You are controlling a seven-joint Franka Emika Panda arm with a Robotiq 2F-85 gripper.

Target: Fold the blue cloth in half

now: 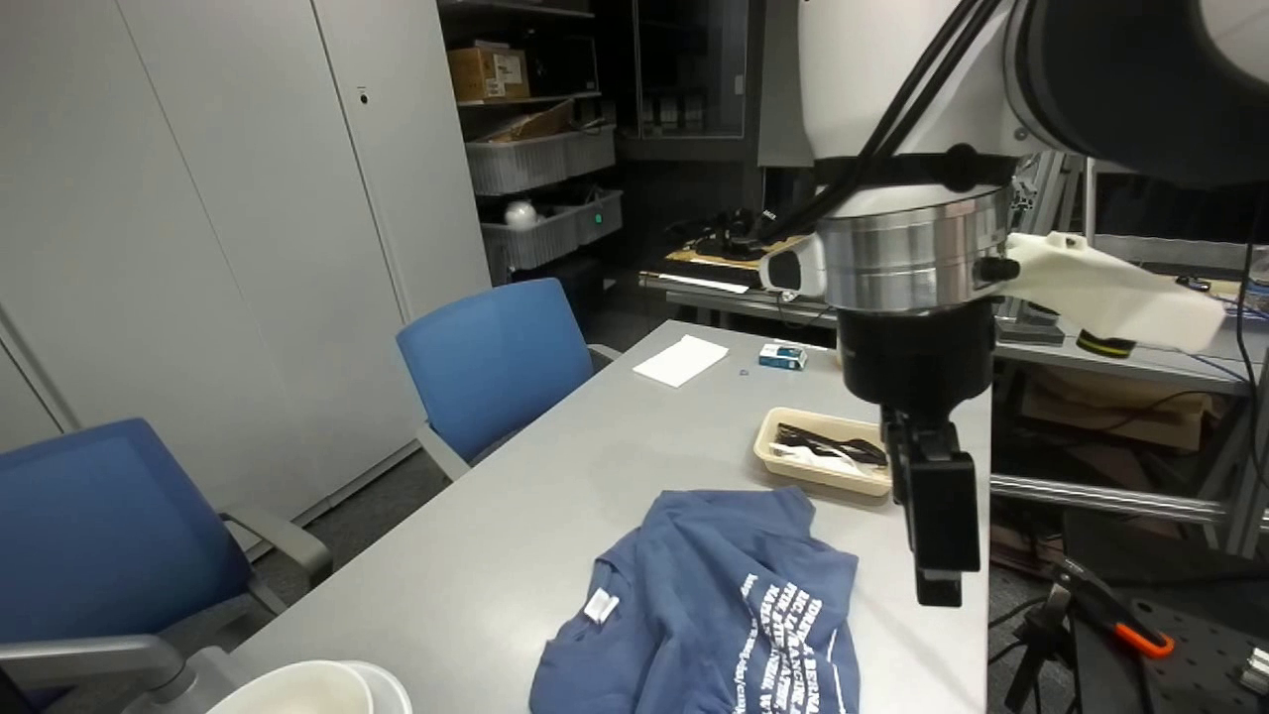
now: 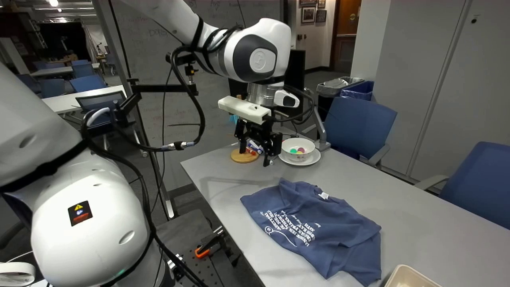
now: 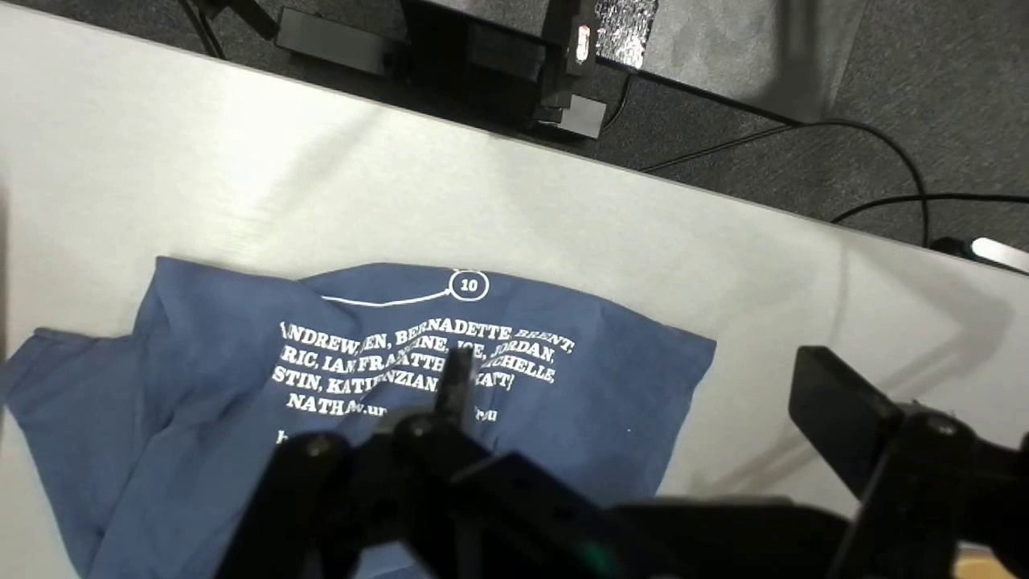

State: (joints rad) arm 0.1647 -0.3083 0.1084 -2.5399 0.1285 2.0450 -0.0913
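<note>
Wrist view: blue cloth on the table, lower than the wide-spread hand and clear of it

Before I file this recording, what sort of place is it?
Probably a lab or office workroom: it has a written-on whiteboard, blue office chairs and grey plastic storage bins.

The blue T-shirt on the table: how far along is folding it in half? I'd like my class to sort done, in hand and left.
Done: the blue T-shirt lies on the table, with white lettering facing up. In hand: nothing; the jaws stand open above the table, holding no fabric. Left: apparently the whole fold, since the shirt looks rumpled and no clear half fold shows.
</note>
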